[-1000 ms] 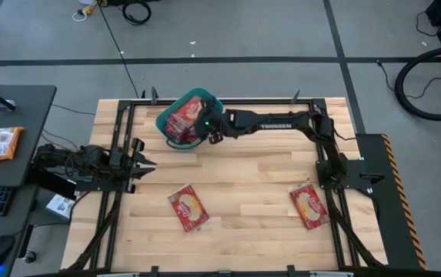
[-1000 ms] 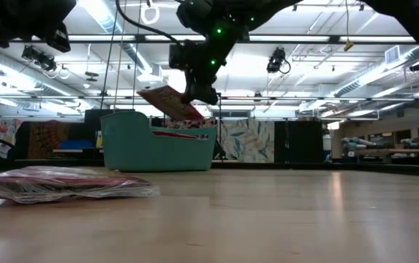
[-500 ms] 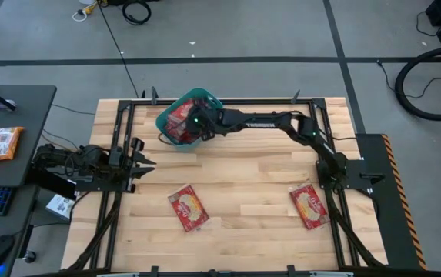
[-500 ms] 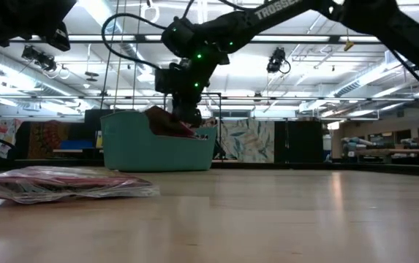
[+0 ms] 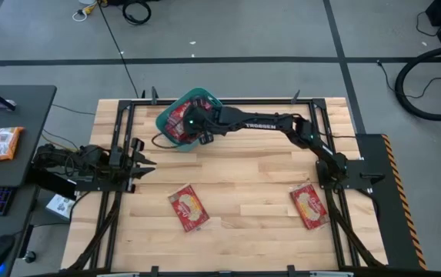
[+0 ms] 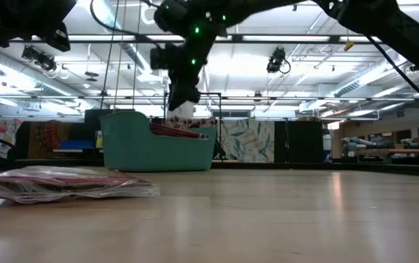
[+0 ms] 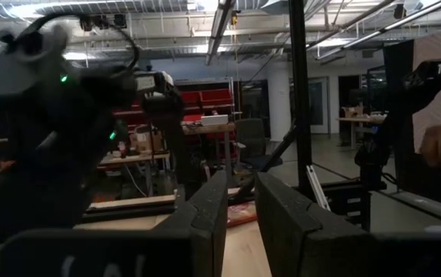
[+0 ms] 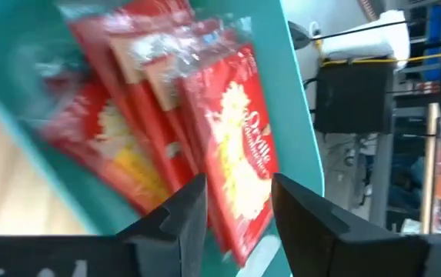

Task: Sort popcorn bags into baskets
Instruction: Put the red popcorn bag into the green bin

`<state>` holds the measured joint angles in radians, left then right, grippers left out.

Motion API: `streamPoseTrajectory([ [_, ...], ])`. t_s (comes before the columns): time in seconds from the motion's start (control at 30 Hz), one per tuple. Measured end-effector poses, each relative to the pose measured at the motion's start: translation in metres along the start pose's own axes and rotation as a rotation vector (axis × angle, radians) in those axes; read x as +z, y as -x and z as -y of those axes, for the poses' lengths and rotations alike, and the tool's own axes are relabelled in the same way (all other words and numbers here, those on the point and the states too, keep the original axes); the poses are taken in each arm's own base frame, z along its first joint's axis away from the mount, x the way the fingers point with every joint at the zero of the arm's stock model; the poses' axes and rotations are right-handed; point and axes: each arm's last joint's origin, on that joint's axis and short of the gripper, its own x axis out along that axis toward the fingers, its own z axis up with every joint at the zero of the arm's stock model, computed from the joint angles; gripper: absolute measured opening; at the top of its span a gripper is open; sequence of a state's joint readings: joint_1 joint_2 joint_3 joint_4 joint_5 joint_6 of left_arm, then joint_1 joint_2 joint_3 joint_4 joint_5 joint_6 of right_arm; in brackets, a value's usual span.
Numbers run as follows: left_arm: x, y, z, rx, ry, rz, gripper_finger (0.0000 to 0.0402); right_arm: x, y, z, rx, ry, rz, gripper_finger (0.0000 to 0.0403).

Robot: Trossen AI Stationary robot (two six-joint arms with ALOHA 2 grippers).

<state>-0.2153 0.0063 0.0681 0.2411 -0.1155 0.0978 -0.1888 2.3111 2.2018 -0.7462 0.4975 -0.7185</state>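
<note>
My right gripper (image 5: 197,129) hangs over the teal basket (image 5: 168,117) at upper centre of the high view, fingers parted with nothing between them; the wrist view shows several popcorn bags (image 8: 235,161) lying stacked inside. I judge the drop step finished. Two bags lie on the table: one at lower centre (image 5: 188,208), one at lower right (image 5: 310,205). The next move calls for lifting clear and reaching for one of them. My left gripper (image 5: 145,164) waits at the table's left edge, fingers slightly apart, empty. The count of bags in the basket is obscured by overlap and by my arm
</note>
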Motion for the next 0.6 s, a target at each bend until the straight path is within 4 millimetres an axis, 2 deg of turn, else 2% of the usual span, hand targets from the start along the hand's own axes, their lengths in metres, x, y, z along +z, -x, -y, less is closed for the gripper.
streamPoseTrajectory([
  [0.23,0.0,0.0,0.0,0.0,0.004,-0.003,0.0073,0.019,0.05,-0.016,0.07,-0.003,-0.049,0.0151],
  [0.6,-0.002,0.0,0.0,-0.002,0.007,-0.016,0.0073,0.013,0.118,-0.07,0.313,-0.121,-0.276,0.015],
])
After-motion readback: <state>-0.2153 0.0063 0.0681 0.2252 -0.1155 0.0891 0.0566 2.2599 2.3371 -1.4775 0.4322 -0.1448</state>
